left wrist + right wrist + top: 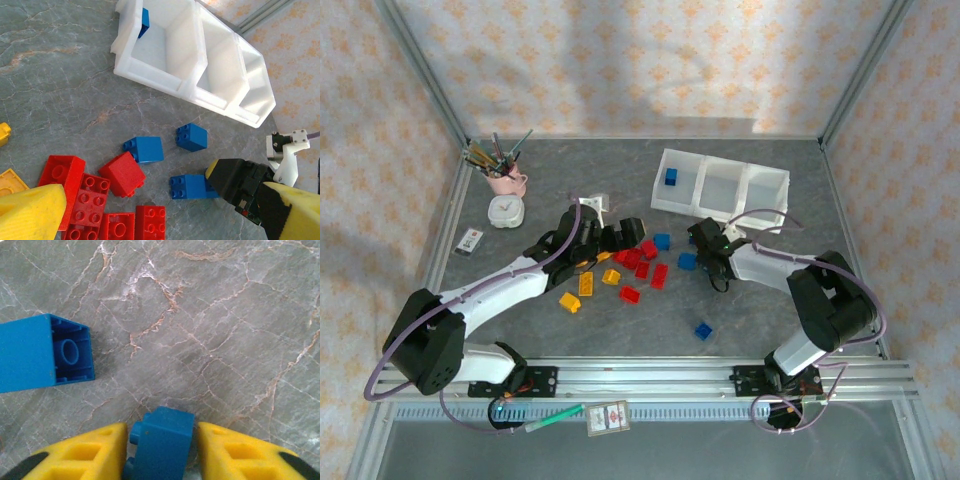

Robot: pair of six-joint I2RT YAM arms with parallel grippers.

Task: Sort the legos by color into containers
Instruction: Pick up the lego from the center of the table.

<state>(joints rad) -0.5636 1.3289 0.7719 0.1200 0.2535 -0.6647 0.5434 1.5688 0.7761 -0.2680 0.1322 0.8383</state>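
One blue lego [167,440] between the right hand's [161,429] fingers; grip uncertain.

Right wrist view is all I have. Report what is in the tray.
Observer: The tray holds one blue brick, in its left end compartment. The other two look empty.
Operator: Now the other arm.
Observer: The left gripper is open, hanging over the red bricks.
Operator: List any strays.
Observer: A lone blue brick lies by itself, far from the rest, toward the near edge.
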